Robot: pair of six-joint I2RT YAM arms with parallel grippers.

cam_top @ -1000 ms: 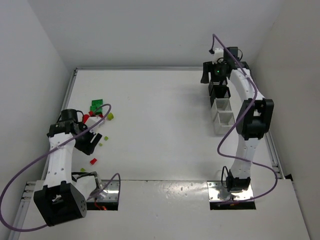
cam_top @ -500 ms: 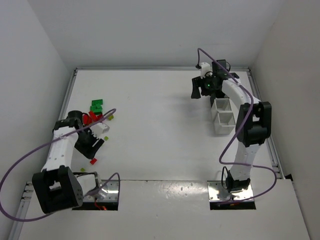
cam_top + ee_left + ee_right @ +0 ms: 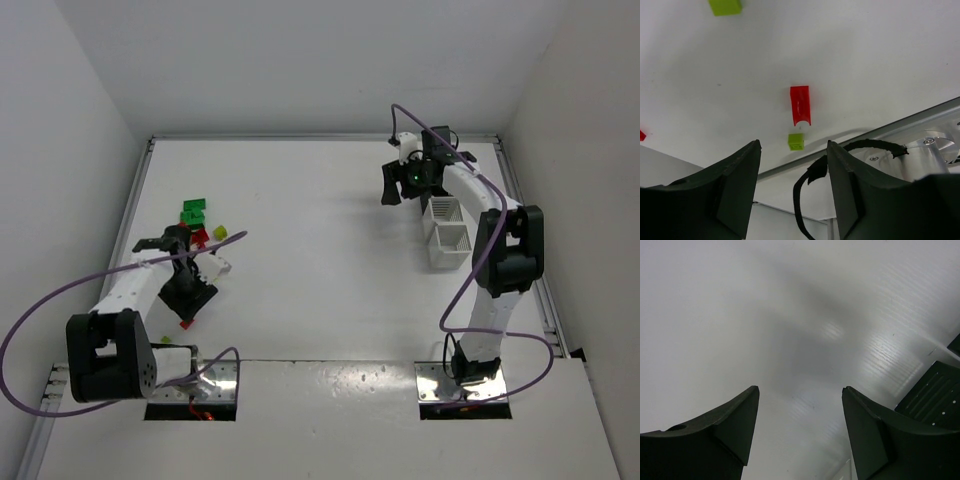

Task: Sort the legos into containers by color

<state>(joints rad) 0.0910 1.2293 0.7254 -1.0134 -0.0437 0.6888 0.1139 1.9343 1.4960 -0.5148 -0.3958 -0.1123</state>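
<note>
Legos [image 3: 197, 225] are lying loose on the left side of the desk [image 3: 320, 260], well apart from the bins they belong in. Nearest the arm bases, a red brick [image 3: 800, 105] is sitting with a tiny lime brick [image 3: 796, 141] just beside it, close to the metal rail [image 3: 920, 122] at the desk's near edge. The left gripper [image 3: 794, 160] is hanging over that pair with its jaws partly apart and nothing between them, seemingly lining up on the red brick as the next pick. Farther back, green, red and lime pieces are waiting in a cluster. Across the desk, the right gripper [image 3: 392, 186] is hovering over bare surface, jaws open and empty, just beside the containers [image 3: 447, 228], likely placed for drop-offs. Two white ones are showing from above, and a black one [image 3: 935, 390] is showing at the edge of the right wrist view.
</note>
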